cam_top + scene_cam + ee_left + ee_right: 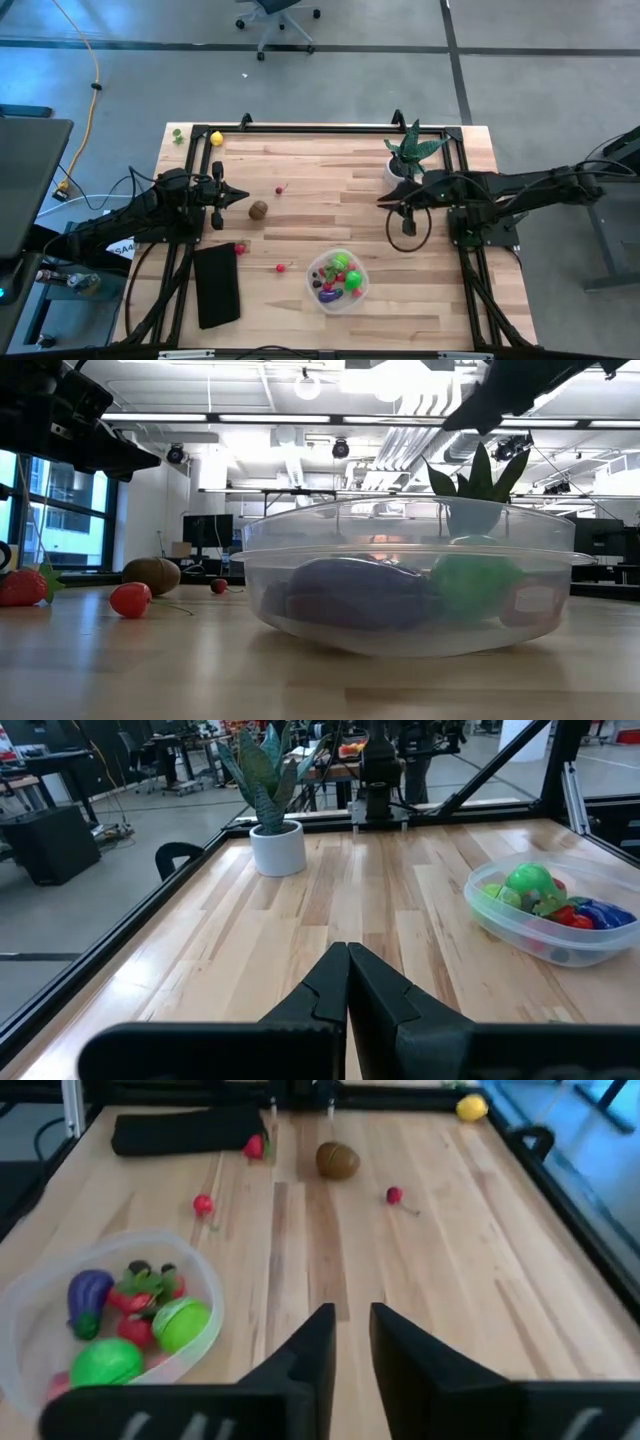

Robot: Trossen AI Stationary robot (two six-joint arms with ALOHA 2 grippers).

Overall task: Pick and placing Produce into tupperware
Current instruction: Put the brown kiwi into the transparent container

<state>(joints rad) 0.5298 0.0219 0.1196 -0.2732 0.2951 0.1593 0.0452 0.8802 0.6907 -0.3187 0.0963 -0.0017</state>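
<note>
The clear round tupperware point(337, 296) sits on the table toward its near edge. It holds two bright green pieces point(180, 1325), a purple one point(88, 1295) and small red ones. On the bare wood lie a brown piece point(259, 210), a small red one point(280, 189), two more red ones point(239, 249) point(281, 267) and a yellow one point(216, 138) at the far left corner. My left gripper point(242, 198) hovers shut, just left of the brown piece. My right gripper point(382, 200) hovers right of centre, open by a narrow gap point(351, 1330). Neither gripper holds anything.
A spiky green plant in a white pot point(405, 160) stands near the far right, close behind my right arm. A flat black rectangle point(217, 285) lies near the left edge. A dark frame rail point(330, 130) borders the far edge. Bare wood lies between the two grippers.
</note>
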